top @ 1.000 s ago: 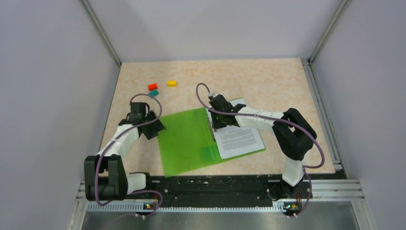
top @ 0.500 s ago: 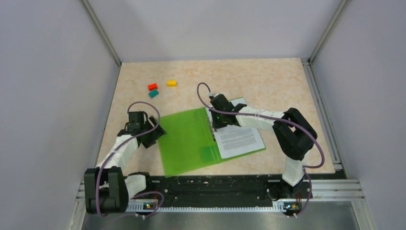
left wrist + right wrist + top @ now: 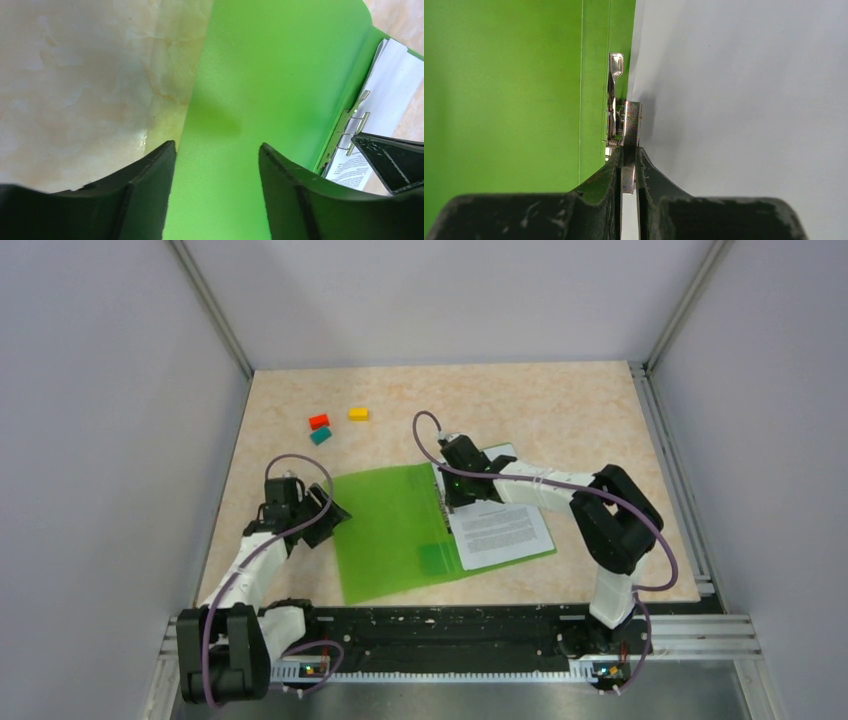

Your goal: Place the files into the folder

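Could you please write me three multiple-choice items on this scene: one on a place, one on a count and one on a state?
1. Where do the files lie?
A. Beside the folder, apart from it
B. On the right leaf of the open folder
C. Beneath the folder

2. How many small coloured blocks lie beyond the folder?
A. One
B. Five
C. Three

3. What state is the right gripper in?
A. Shut on the metal clip
B. Hanging wide open
C. Shut on a block

Answers:
1 B: the top view shows the printed sheets resting on the right leaf.
2 C: one red, one teal and one yellow.
3 A: the right wrist view shows its fingers pinching the clip.
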Tool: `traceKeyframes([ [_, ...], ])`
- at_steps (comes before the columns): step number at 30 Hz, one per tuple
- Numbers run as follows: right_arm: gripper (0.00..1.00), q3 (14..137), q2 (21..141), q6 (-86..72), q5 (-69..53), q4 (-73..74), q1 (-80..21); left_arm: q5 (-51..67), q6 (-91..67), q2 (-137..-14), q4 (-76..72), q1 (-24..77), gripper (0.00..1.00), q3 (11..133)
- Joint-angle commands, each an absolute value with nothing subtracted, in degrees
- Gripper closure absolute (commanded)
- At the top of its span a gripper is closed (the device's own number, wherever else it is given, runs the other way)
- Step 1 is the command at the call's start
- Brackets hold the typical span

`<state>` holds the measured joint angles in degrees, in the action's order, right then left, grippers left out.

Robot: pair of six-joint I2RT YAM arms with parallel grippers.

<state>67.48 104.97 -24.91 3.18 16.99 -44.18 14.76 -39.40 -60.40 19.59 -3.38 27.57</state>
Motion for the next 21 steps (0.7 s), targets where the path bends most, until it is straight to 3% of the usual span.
traceKeyframes([
  [1, 0.91, 66.5, 103.6, -23.6, 3.1, 17.9, -43.7, 19.0, -41.5, -58.5, 16.1, -3.5, 0.38, 28.5],
  [10, 0.91, 66.6, 103.7, -23.6, 2.1, 17.7, -43.7, 21.3, -42.7, -57.5, 18.0, -3.5, 0.66, 30.7],
  [14, 0.91, 66.6, 103.7, -23.7, 2.0, 17.6, -43.7, 21.9, -43.4, -56.2, 18.5, -3.5, 0.66, 31.2],
  [21, 0.92, 66.4, 103.9, -23.8, 2.0, 17.5, -43.7, 24.9, -45.5, -54.9, 17.6, -3.5, 0.57, 32.0],
])
